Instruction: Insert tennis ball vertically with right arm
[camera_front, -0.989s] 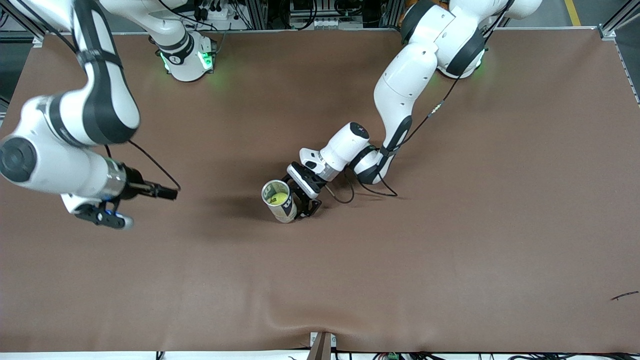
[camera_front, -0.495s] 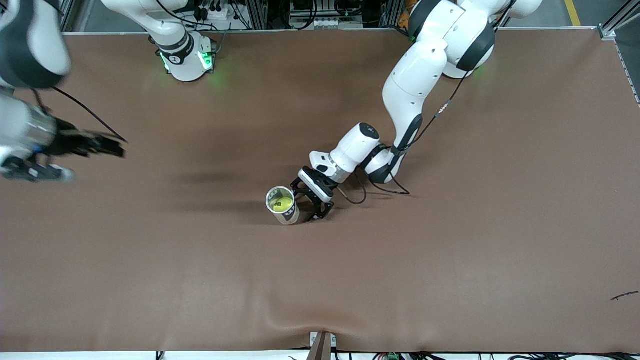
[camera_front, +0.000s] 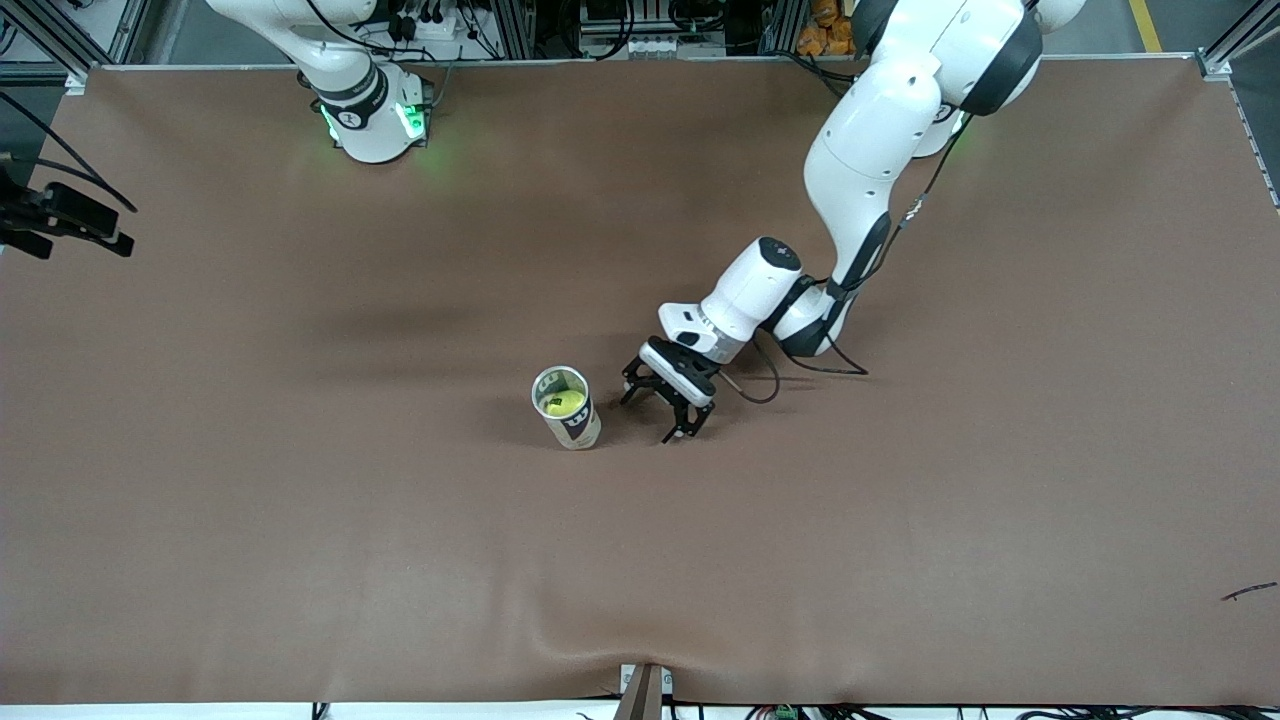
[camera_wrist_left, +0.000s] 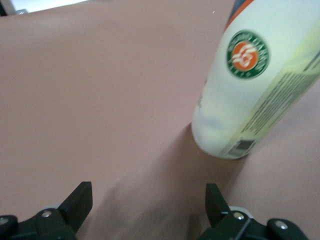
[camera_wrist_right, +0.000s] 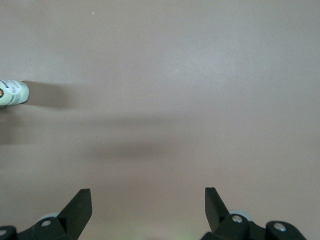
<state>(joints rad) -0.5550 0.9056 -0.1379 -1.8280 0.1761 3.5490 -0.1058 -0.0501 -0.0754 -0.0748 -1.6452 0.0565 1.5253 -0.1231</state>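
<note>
A white tennis ball can (camera_front: 570, 415) stands upright in the middle of the table, open end up, with a yellow tennis ball (camera_front: 563, 402) inside it. My left gripper (camera_front: 651, 415) is open and empty, low over the table beside the can toward the left arm's end, a small gap away. The left wrist view shows the can (camera_wrist_left: 255, 85) ahead of the open left gripper (camera_wrist_left: 148, 202). My right gripper (camera_wrist_right: 148, 205) is open and empty above bare table, with the can (camera_wrist_right: 12, 93) small and distant. In the front view only a black part of the right wrist (camera_front: 62, 215) shows at the edge.
The brown mat (camera_front: 900, 500) covers the whole table. The right arm's base (camera_front: 370, 110) stands at the back edge. A small dark scrap (camera_front: 1250, 590) lies near the front camera at the left arm's end. The mat wrinkles at the front edge (camera_front: 600, 640).
My left gripper has drawn back from the can toward the left arm's end. The can went from tilted to upright. My right arm swung away to the view's edge.
</note>
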